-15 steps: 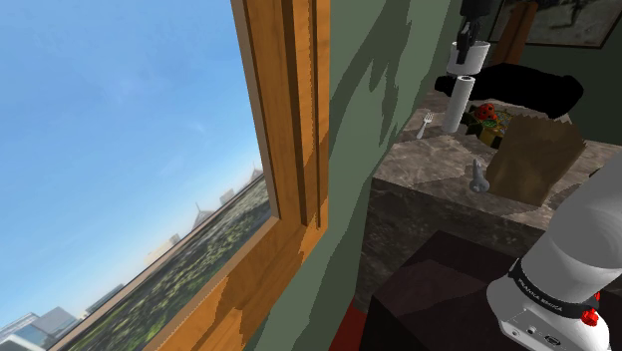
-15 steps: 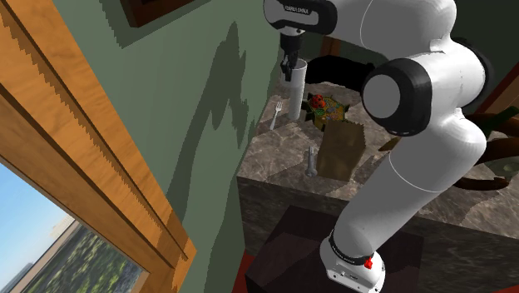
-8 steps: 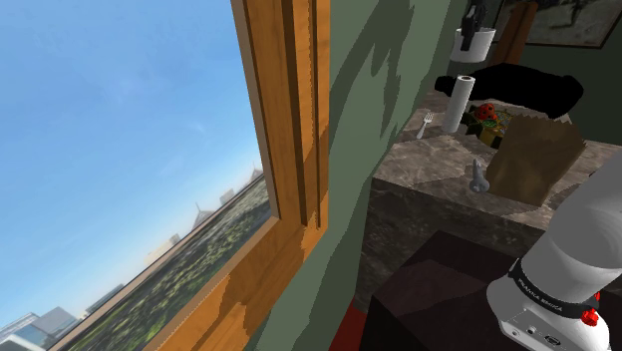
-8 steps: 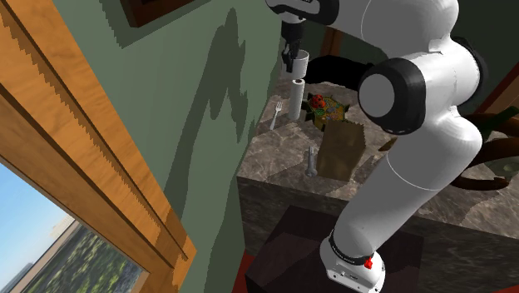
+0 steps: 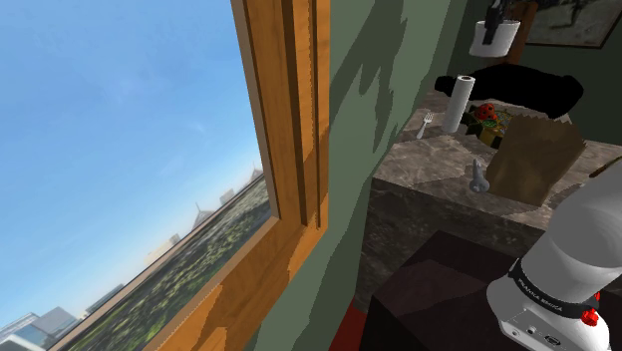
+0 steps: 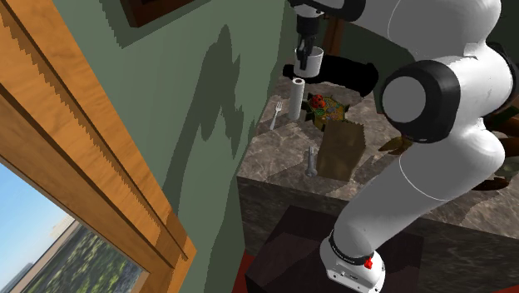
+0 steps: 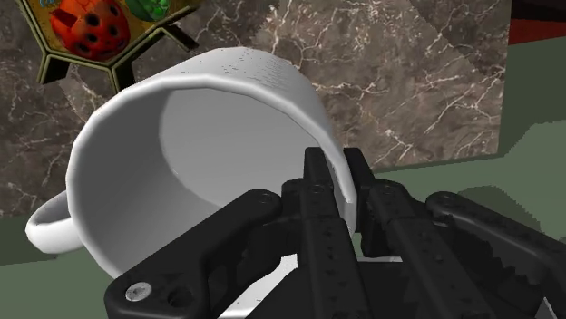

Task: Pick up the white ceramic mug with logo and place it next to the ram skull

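A plain white mug (image 5: pixel 493 38) hangs in the air above the far end of the marble counter (image 5: pixel 429 165). My gripper (image 5: pixel 495 14) is shut on its rim from above. In the second exterior view the mug (image 6: pixel 309 60) hangs under the gripper (image 6: pixel 306 48), above and slightly right of a white roll (image 6: pixel 296 97). In the wrist view the mug (image 7: pixel 218 109) is tilted with its opening facing the camera and its handle out to the side. The gripper (image 7: pixel 334 168) clasps the mug's wall, one finger inside and one outside. I cannot make out a ram skull.
On the counter stand the white roll (image 5: pixel 458 103), a fork (image 5: pixel 426 124), a dish of coloured fruit (image 5: pixel 488 118), a brown paper bag (image 5: pixel 533 155) and a small grey figure (image 5: pixel 478 176). A long black object (image 5: pixel 518 88) lies behind them. A green wall borders the counter's left.
The gripper has carried the mug upward and to the right in both exterior views, away from just above the white roll. Nothing on the counter has moved.
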Motion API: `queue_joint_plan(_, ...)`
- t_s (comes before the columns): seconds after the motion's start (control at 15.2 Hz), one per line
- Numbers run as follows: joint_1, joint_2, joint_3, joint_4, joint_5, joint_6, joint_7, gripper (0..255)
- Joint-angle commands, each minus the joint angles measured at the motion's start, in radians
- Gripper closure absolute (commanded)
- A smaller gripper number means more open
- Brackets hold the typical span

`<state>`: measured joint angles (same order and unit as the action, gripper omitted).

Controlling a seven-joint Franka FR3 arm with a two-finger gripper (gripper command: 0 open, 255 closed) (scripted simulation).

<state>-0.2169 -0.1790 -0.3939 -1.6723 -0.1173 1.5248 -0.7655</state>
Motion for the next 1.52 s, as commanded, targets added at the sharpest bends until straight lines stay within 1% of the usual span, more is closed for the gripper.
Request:
queue_joint_plan(0.0,-0.011,-0.073,-0.003,-0.07,-0.028,0.003,-0.01,255)
queue_joint_plan(0.33,-0.048,-0.229,-0.016,-0.2,-0.09,-0.009,-0.049,255)
queue_joint_plan(0.73,-0.104,-0.397,-0.042,-0.311,-0.163,-0.047,-0.114,255)
queue_joint_plan(1.06,-0.155,-0.518,-0.072,-0.37,-0.225,-0.091,-0.186,255)
queue_joint_plan(1.45,-0.216,-0.639,-0.122,-0.403,-0.304,-0.15,-0.289,255)
